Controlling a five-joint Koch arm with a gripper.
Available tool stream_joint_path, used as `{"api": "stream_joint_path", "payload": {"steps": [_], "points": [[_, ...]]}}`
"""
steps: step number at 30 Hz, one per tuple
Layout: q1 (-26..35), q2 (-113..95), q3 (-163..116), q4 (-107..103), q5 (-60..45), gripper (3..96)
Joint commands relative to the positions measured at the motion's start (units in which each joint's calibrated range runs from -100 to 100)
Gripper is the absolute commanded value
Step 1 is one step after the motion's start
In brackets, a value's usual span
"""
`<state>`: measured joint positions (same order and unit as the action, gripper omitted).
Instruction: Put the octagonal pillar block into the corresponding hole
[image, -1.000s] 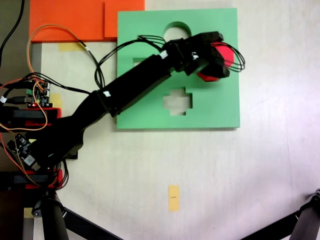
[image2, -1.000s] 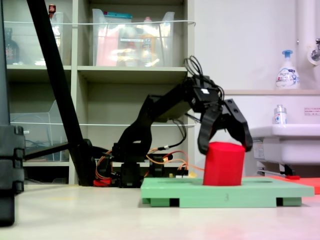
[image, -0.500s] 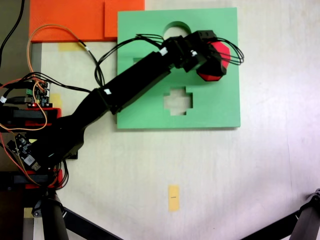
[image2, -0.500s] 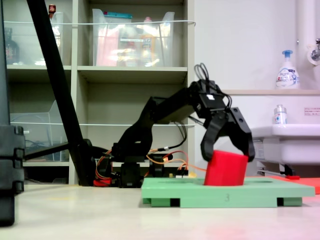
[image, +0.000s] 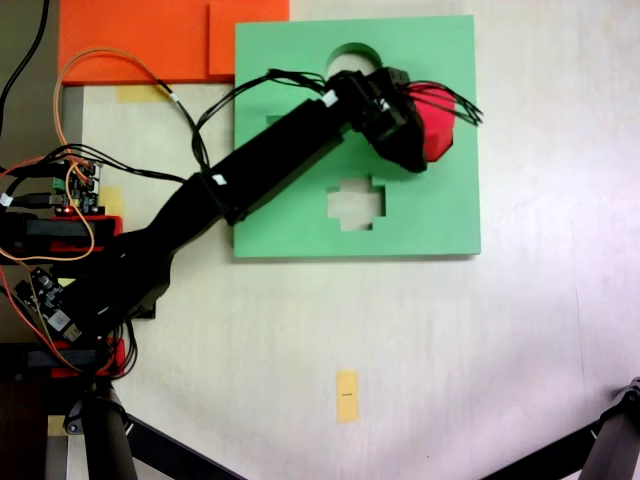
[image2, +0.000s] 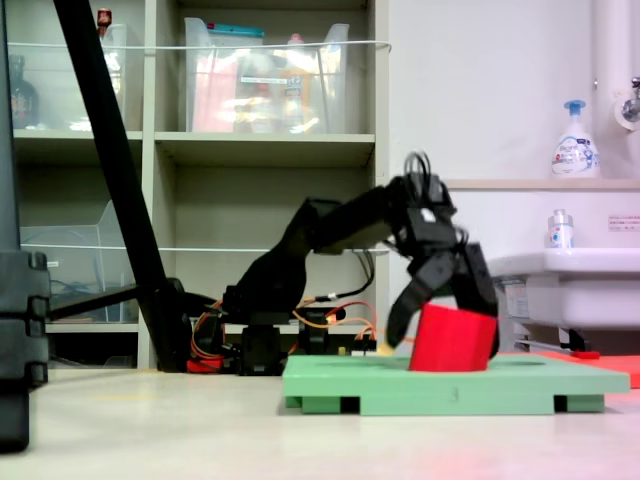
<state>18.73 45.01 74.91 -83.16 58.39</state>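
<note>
The octagonal pillar block (image: 438, 125) is bright red and sits in the upper right part of the green foam board (image: 420, 220). In the second exterior view the block (image2: 452, 340) leans slightly, its lower part sunk below the surface of the board (image2: 520, 385). The corresponding hole is hidden beneath it. My gripper (image: 416, 125) is low over the block, and in the second exterior view the gripper (image2: 443, 328) is open. Its fingers straddle the block's sides, and the left finger (image2: 400, 315) stands a little apart from the block.
The board also has a round cutout (image: 355, 58) and a cross-shaped cutout (image: 357, 203). Orange foam sheets (image: 140, 40) lie at the first exterior view's top left. Circuit boards and wires (image: 60, 190) sit by the arm's base. A yellow tape mark (image: 347, 395) is on the table.
The gripper has come down, from around the block's top to around its sides. The block has dropped lower into the board and now leans a little.
</note>
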Motion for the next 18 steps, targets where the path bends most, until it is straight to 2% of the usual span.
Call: {"api": "stream_joint_path", "payload": {"steps": [1, 6, 12, 15, 18], "points": [[0.6, -2.5, 1.3, -1.5, 0.3, 95.5], [0.6, -12.5, 1.5, -1.8, 0.3, 95.5], [-1.0, -39.6, 1.5, -1.9, -2.1, 93.9], [-2.6, -48.8, 1.4, -4.9, -2.9, 72.5], [-2.8, -50.2, 1.4, -6.7, -3.4, 70.1]]}}
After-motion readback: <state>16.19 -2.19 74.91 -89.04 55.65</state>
